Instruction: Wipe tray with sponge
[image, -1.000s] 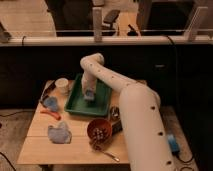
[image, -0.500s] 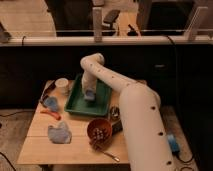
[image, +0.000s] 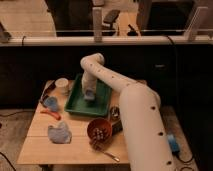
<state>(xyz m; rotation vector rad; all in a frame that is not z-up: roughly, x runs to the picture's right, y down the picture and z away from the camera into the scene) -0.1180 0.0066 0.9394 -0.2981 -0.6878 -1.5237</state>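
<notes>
A green tray (image: 75, 104) lies on the wooden table, at its back middle. My white arm reaches from the lower right over the table and bends down into the tray. My gripper (image: 89, 93) is down inside the tray, near its middle, holding a pale sponge (image: 89, 96).
A white cup (image: 62, 84) stands left of the tray. A blue item (image: 51, 103) and a red-handled tool (image: 50, 114) lie at the left edge. A crumpled blue-grey cloth (image: 60, 133) lies at front left. A red bowl (image: 99, 129) sits in front of the tray, with a utensil (image: 107, 152) near it.
</notes>
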